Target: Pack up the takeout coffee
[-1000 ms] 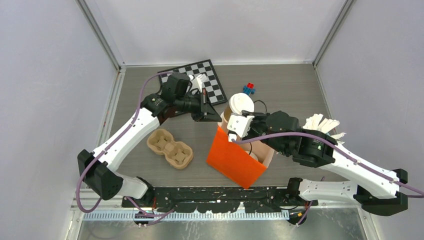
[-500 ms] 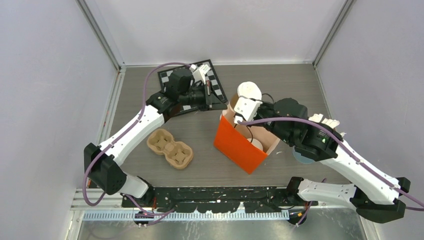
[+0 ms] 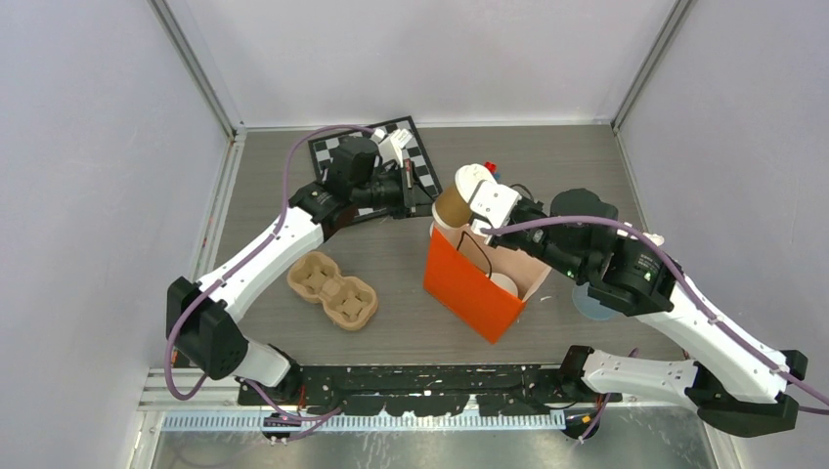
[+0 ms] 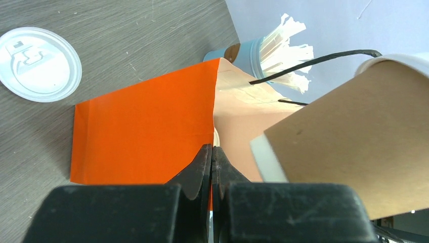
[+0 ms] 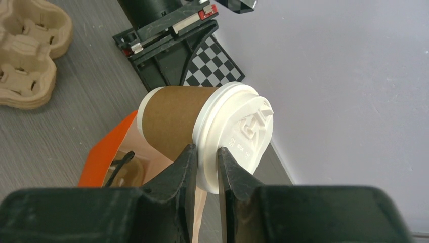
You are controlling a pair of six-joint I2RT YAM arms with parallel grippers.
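Right wrist cam: right claw (image 5: 206, 152) pinched lid rim of coffee cup (image 5: 172, 119), tipped sideways above orange bag (image 5: 98, 157); left claw (image 4: 211, 154) fully closed on bag's far-left edge.

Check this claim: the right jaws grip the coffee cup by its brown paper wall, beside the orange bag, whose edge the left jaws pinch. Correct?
No. The right gripper sets its jaws on the rim of the white lid of the coffee cup, not its brown wall, per the right wrist view. The rest stands: cup beside the orange bag, left gripper pinching its edge.
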